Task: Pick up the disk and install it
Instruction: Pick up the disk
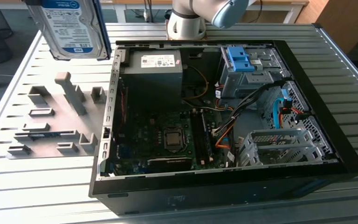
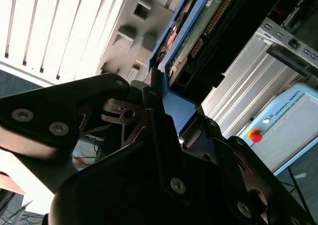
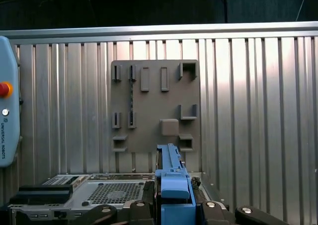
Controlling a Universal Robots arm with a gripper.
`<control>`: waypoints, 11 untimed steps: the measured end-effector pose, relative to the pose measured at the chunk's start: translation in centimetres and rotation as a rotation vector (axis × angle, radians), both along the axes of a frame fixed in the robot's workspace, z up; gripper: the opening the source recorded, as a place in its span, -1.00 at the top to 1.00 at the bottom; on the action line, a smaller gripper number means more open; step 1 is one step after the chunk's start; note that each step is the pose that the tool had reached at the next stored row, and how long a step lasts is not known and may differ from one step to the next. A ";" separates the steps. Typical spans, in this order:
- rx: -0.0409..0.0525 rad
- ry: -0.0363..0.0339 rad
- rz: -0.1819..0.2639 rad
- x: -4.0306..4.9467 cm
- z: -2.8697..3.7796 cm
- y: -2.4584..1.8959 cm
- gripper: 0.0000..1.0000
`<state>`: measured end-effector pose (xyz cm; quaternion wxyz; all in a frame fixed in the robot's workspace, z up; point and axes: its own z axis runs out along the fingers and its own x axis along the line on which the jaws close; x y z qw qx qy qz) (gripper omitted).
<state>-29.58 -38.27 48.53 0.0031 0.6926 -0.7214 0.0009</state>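
The disk [image 1: 70, 28] hangs high above the slatted table at the exterior view's upper left, label side showing, blue carrier along its edge. It is above and behind the grey holder plate [image 1: 54, 116]. In the second wrist view my gripper [image 2: 166, 98] is shut on the disk's blue carrier frame [image 2: 176, 103], with the green circuit board side [image 2: 198, 31] showing past the fingers. The first wrist view looks along the carrier's edge [image 3: 174, 185], clamped in my gripper [image 3: 174, 207], with the holder plate [image 3: 154, 106] beyond.
An open computer case [image 1: 328, 135] lies on the table with a grey power-supply box [image 1: 154, 70], a blue bracket [image 1: 241, 58] in the upper bay and a metal drive cage [image 1: 278, 144]. The arm's base [image 1: 188, 21] stands behind it. A pendant [image 3: 7, 115] lies nearby.
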 end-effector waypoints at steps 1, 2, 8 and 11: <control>0.0000 0.0000 0.000 0.30 0.00 -0.01 0.25; 0.0000 0.0000 0.000 0.56 0.00 -0.01 0.25; 0.0000 0.0000 0.000 1.84 -0.01 -0.01 0.25; 0.0000 0.0000 0.000 2.80 -0.01 -0.01 0.25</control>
